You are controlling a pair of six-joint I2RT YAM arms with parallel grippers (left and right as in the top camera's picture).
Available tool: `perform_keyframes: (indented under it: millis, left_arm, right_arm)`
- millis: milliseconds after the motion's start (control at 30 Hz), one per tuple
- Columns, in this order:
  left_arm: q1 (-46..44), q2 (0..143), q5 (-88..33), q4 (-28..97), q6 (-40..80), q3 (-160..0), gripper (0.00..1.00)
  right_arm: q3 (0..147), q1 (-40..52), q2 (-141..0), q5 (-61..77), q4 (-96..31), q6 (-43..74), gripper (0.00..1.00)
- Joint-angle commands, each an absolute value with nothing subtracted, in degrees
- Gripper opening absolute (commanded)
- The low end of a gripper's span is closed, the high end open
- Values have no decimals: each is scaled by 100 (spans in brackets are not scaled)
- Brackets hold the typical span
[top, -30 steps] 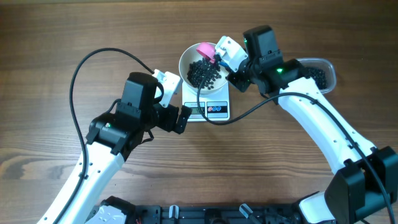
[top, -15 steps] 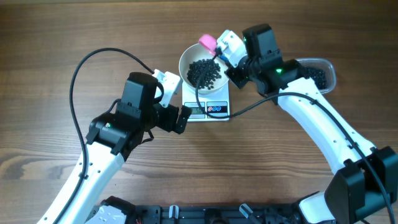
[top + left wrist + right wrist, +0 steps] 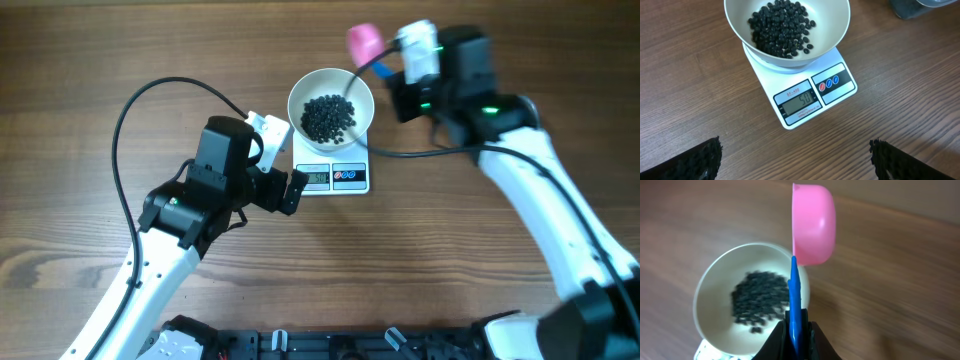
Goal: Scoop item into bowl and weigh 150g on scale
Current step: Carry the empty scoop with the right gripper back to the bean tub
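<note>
1. Left wrist view: the item (image 3: 781,27), a heap of tiny black beans, lies in the bottom of the bowl (image 3: 832,30). It covers only the middle, and the white wall above it is bare.
2. The bowl sits on the back part of the scale (image 3: 840,87). The grey display and the three round buttons show in front of it. The display seems to read fifty, though the digits are small and I would not swear to it.
3. The scale lies flat on the wooden desk (image 3: 100,60).
4. In the overhead view the pink scoop (image 3: 364,41) hangs in the air just past the bowl's far right rim, not touching it. The right wrist view is blurred, but it shows the scoop turned on its edge. Its inside cannot be seen.
5. The right gripper (image 3: 795,332) has its jaws narrow, clamped on the scoop's blue handle (image 3: 795,295).
6. The left gripper (image 3: 285,160) hovers just beside the scale's left side with its jaws wide and nothing between them. Its black padded fingertips (image 3: 705,160) sit in the lower corners of its own view.
</note>
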State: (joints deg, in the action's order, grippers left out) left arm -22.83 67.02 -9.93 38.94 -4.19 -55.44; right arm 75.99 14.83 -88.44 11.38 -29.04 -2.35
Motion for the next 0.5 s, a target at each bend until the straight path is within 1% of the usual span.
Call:
perform_keyframes:
  millis: [0, 167, 333, 467]
  left_arm:
    - [-2314, 6718, -1083, 3876, -427, -5507, 100]
    - [-2314, 6718, -1083, 3876, -425, -5507, 100]
    - [-2314, 6718, -1085, 3876, -425, -5507, 100]
    - [-2314, 6718, -1083, 3876, -427, -5507, 100]
  right_arm:
    - [7564, 801, -8211, 1116, -3153, -163, 4]
    - [7564, -325, -7841, 698, -3983, -427, 4]
    - [7561, -932, -7872, 607, -4709, -950, 4]
    - [7561, -1151, -8095, 342, -5024, -1378, 4]
